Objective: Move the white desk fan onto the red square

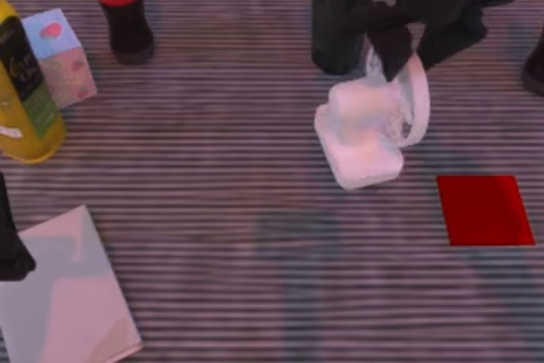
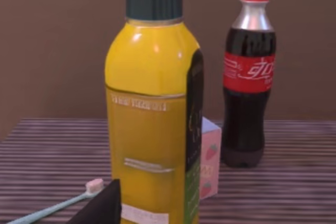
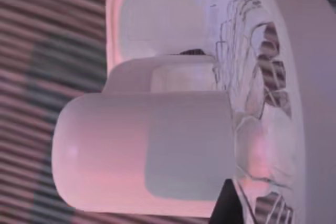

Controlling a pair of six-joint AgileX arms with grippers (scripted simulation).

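The white desk fan [image 1: 364,129] is right of the table's middle, its round wire-cage head [image 1: 416,95] towards the right and its squarish base [image 1: 365,159] nearest the front. My right gripper [image 1: 410,64] comes down from behind and is shut on the cage head, one dark finger [image 3: 228,205] sitting between the cylindrical hub [image 3: 142,150] and the cage [image 3: 262,103]. The red square [image 1: 486,210] lies flat on the table to the fan's front right, apart from it. My left gripper [image 1: 10,252] is parked open at the left edge.
Just behind the fan stands a dark cylinder [image 1: 340,14]. At the back left are a yellow bottle [image 1: 25,91], a strawberry carton [image 1: 61,57] and a cola bottle [image 1: 123,6]. A pale pink book [image 1: 64,295] lies front left. A toothbrush [image 2: 52,208] shows near the left finger.
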